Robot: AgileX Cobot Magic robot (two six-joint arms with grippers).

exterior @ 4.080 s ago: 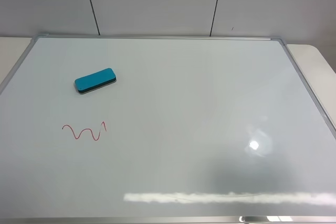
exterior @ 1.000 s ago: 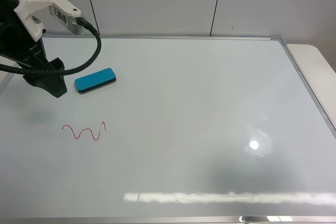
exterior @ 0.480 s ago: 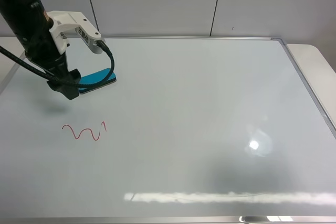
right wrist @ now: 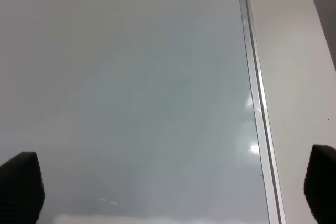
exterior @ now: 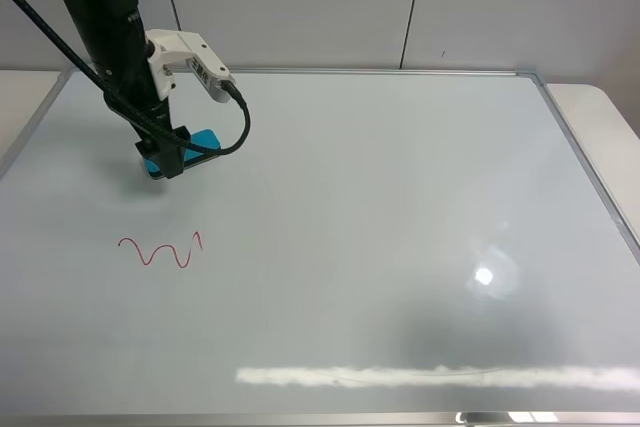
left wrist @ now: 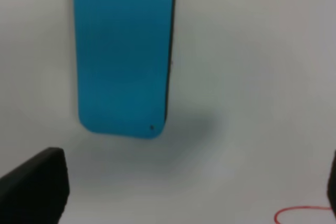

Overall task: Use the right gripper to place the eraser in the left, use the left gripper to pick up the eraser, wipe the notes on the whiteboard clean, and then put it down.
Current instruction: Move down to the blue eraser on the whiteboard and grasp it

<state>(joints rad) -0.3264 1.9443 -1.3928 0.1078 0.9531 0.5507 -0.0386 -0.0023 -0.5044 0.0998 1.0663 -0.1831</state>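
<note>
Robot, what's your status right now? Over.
Left gripper open, by the eraser, not gripping. Right gripper open, empty, near the right edge of the whiteboard. Eraser flat on board, notes unwiped. Nothing between them.

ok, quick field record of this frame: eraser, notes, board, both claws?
eraser: turquoise eraser, flat on the whiteboard, not held
notes: red squiggle notes, unwiped, apart from the eraser
left claw: left claw open, hovering at the eraser, nothing between its fingers
right claw: right claw open, empty, over bare whiteboard near its right edge
stage: pickup not yet done
</note>
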